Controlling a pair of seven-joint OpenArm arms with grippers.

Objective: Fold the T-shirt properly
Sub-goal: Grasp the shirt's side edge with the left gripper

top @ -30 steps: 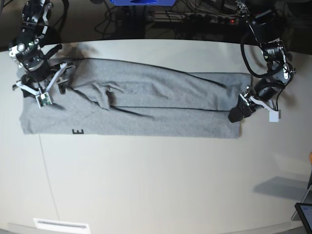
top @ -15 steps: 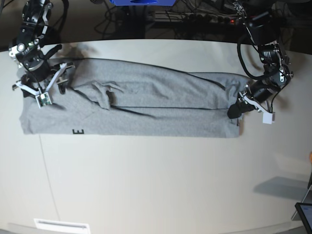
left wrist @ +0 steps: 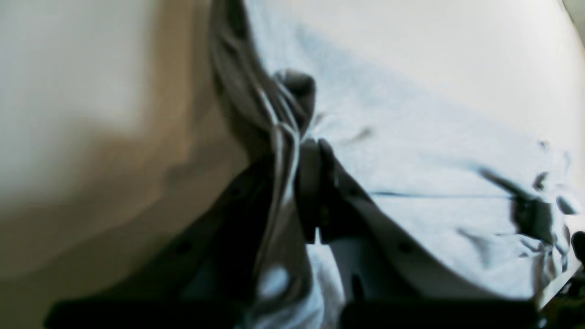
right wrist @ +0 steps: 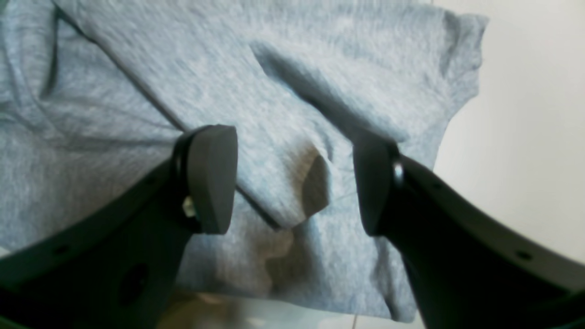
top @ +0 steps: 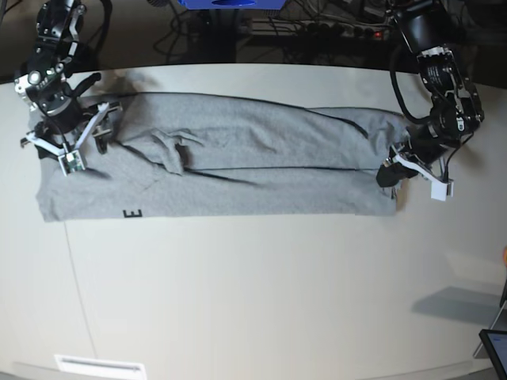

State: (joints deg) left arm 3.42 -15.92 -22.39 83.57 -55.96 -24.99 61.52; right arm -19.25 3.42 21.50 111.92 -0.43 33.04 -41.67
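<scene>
**Left gripper closed on the shirt's right-hand end; cloth drawn rightward**

Since the earlier base frames, the left gripper [top: 388,176] has shut on the right-hand end of the T-shirt [top: 238,170] and lifted it slightly; the whole band of cloth sits a little farther right, and the black "E" [top: 132,214] near its near edge has shifted with it. This suggests the hem end is now secured, ready to be carried over the body for a crosswise fold.

Base view: the T-shirt lies as a long, already narrowed band across the far half of the table [top: 261,301]. The right gripper [top: 79,138] hangs over the left-hand end, holding nothing.

Left wrist view: shows what the base view cannot, namely a bunched ridge of grey fabric [left wrist: 279,151] pinched between nearly touching jaws, rising off the table. The picture is blurred.

Right wrist view: the right gripper's pads [right wrist: 212,178] stand well apart above a sleeve flap [right wrist: 311,183], not touching the cloth; only here is that gap plain.
</scene>
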